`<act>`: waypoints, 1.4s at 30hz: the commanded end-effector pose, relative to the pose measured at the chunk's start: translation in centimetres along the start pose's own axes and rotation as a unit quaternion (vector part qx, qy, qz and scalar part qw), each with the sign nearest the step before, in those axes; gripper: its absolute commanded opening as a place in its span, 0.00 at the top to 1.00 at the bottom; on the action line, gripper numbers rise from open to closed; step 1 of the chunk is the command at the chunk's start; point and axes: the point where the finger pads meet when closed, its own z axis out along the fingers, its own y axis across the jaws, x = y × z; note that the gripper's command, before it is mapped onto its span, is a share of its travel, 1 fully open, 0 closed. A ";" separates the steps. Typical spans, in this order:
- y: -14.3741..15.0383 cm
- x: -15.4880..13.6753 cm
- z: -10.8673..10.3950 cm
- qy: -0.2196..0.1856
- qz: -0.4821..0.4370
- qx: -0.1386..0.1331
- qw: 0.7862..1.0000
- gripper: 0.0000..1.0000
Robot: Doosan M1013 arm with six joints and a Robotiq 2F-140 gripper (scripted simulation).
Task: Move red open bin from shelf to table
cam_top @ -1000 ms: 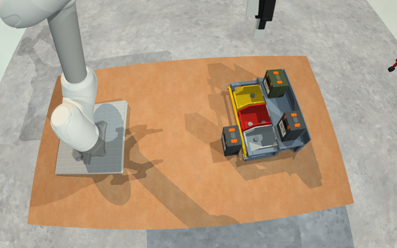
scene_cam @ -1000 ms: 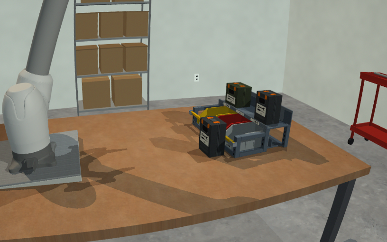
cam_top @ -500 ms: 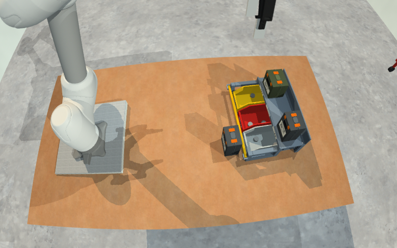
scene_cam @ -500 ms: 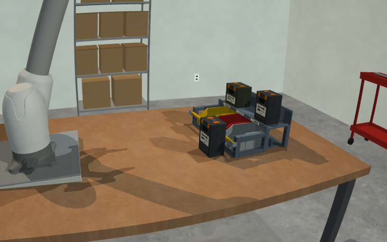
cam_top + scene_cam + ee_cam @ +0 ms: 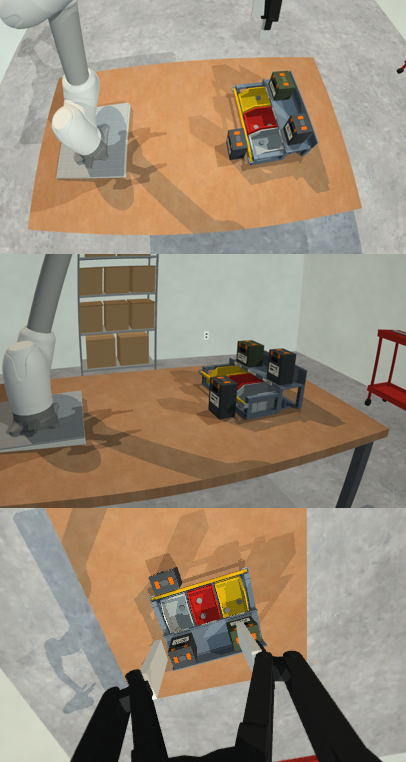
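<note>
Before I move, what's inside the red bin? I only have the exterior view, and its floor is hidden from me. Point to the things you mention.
Observer: The red bin (image 5: 260,118) (image 5: 244,379) (image 5: 208,607) holds two grey round parts (image 5: 255,127) (image 5: 199,600).
Operator: Where's the pincer? I can't see it.
Observer: Open over the shelf side, nothing between its fingers; the wrist view shows the pincer (image 5: 260,24) (image 5: 200,642).
Operator: Is the front dark case blocking red?
Observer: From above, that front dark case (image 5: 236,148) (image 5: 223,400) (image 5: 165,575) fronts the grey bin (image 5: 272,142) (image 5: 257,390) (image 5: 171,614) instead.
</note>
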 end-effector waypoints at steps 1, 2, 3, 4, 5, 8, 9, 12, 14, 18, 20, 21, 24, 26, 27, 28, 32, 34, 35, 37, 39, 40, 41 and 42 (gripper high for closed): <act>0.0 0.0 0.0 0.000 0.000 0.000 1.000 0.43; 0.0 0.0 0.0 0.000 0.000 0.000 1.000 0.43; 0.0 0.0 0.0 0.000 0.000 0.000 1.000 0.43; 0.0 0.0 0.0 0.000 0.000 0.000 1.000 0.43; 0.0 0.0 0.0 0.000 0.000 0.000 1.000 0.43; 0.0 0.0 0.0 0.000 0.000 0.000 1.000 0.43; 0.0 0.0 0.0 0.000 0.000 0.000 1.000 0.43; 0.0 0.0 0.0 0.000 0.000 0.000 1.000 0.43; 0.0 0.0 0.0 0.000 0.000 0.000 1.000 0.43; 0.0 0.0 0.0 0.000 0.000 0.000 1.000 0.43; 0.0 0.0 0.0 0.000 0.052 0.000 0.999 0.43; 0.0 0.0 0.0 0.000 0.078 0.000 0.997 0.43; 0.0 0.0 0.0 0.000 0.130 0.000 0.992 0.43; 0.0 0.0 0.0 0.000 0.130 0.000 0.992 0.43; 0.0 0.0 0.0 0.000 0.130 0.000 0.992 0.43; 0.0 0.0 0.0 0.000 0.130 0.000 0.992 0.43; 0.0 0.0 0.0 0.000 0.130 0.000 0.992 0.43; 0.0 0.0 0.0 0.000 0.130 0.000 0.992 0.43; 0.0 0.0 0.0 0.000 0.130 0.000 0.992 0.43; 0.0 0.0 0.0 0.000 0.181 0.000 0.984 0.43; 0.0 0.0 0.0 0.000 0.232 0.000 0.973 0.43; 0.0 0.0 0.0 0.000 0.257 0.000 0.966 0.43; 0.0 0.0 0.0 0.000 0.257 0.000 0.966 0.43; 0.0 0.0 0.0 0.000 0.257 0.000 0.966 0.43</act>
